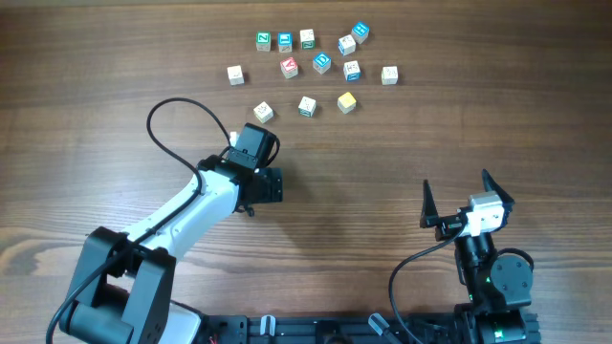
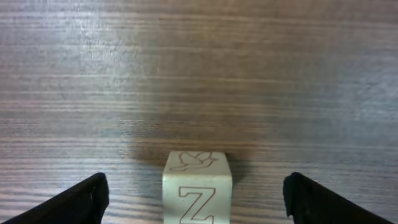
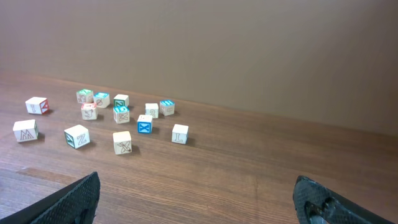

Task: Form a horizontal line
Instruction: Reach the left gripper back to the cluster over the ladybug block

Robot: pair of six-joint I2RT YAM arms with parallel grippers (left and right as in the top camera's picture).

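My left end effector (image 2: 196, 186) is wide open and empty. A wooden Z cube (image 2: 198, 167) sits between its fingers, not touching. My right end effector (image 1: 456, 183) is open and empty too. Cubes look light, hard and smooth; I'd pinch 2 flat sides. The top view shows the line (image 1: 285, 41): 3 cubes, upper middle.

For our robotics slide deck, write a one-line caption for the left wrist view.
Open left gripper straddles, without touching, a cream letter cube marked Z on the wooden table.
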